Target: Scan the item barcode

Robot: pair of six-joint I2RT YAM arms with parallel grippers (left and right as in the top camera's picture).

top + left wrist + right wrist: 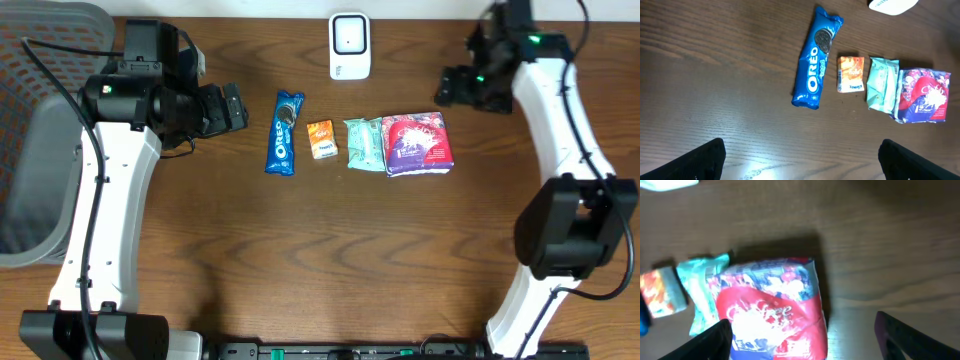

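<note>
Fingers (700, 160) wide apart both arms, empty (crinkly glossy red packet (772, 310) near right).

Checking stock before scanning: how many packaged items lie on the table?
4, in one row: blue Oreo pack leftmost, small orange pack, mint-green pack, red pouch rightmost. None appears hidden.

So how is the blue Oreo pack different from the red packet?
The Oreo pack is blue, long and thin; the red packet is wide and almost square. The Oreo pack sits alone; the red packet touches the green packet beside it. The Oreo pack ends the row near the left arm, the red packet near the right arm. Both lie flat on the table.
</note>
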